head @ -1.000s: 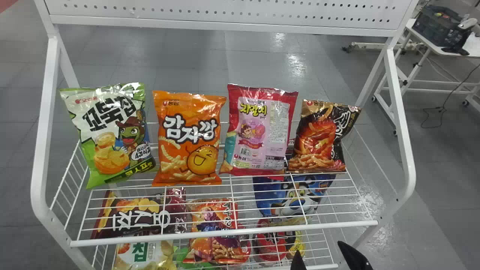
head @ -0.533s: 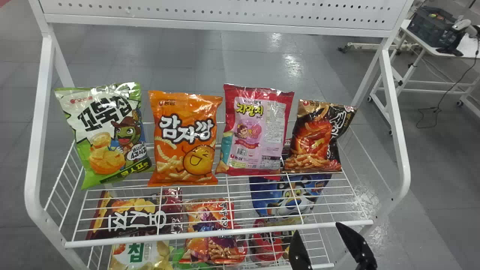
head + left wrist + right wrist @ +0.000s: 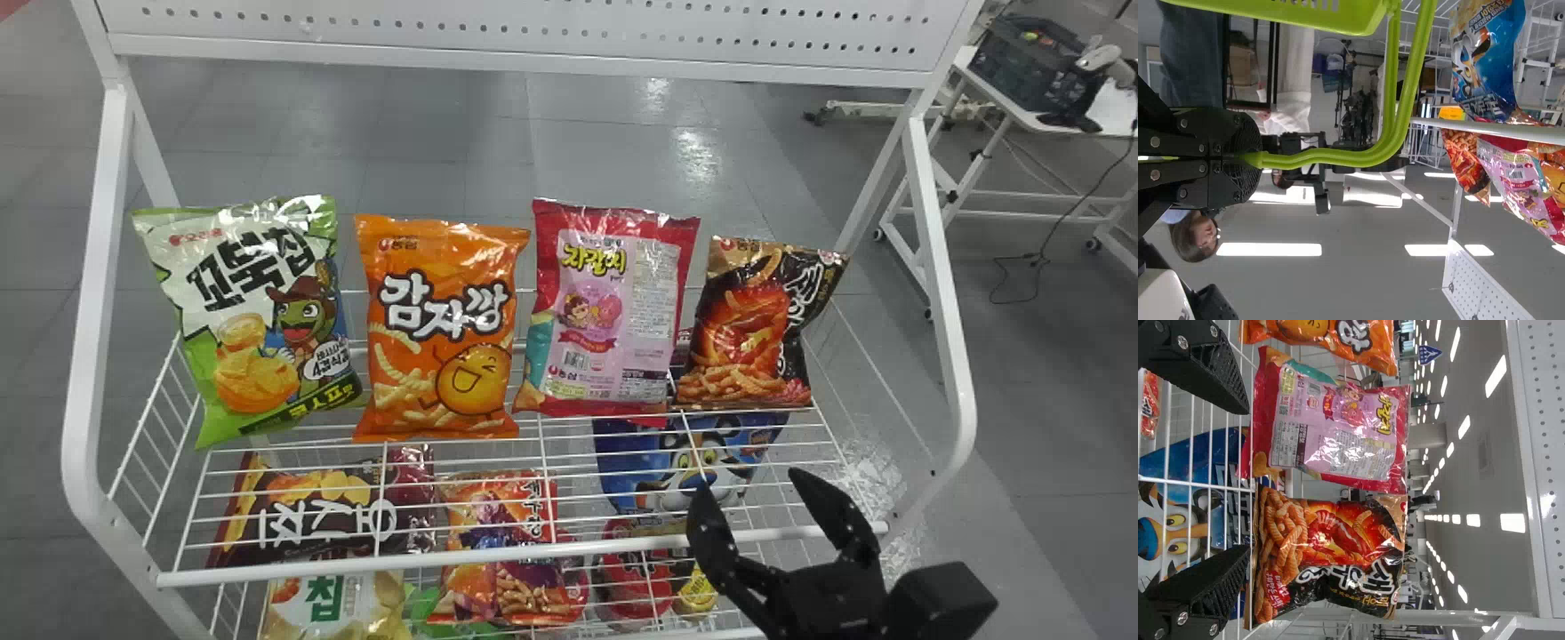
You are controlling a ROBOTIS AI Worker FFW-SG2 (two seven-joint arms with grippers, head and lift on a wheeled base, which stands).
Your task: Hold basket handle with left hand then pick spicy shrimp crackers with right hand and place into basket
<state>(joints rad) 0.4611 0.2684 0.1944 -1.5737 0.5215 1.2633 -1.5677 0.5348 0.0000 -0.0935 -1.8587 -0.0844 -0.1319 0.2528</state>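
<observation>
The single bag of spicy shrimp crackers stands near the shelf's right edge, last of four upright bags. Toward the front right corner, the right gripper gapes empty; the left gripper clenches two green basket handles.

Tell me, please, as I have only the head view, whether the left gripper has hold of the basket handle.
Observer: Yes, the left gripper is shut on the handle.
Operator: Thank you; is the handle a single bar?
Observer: No, it is two lime-green bars running side by side.
Operator: And how do the right gripper's inner faces look?
Observer: The right gripper has textured black pads on them.
</observation>
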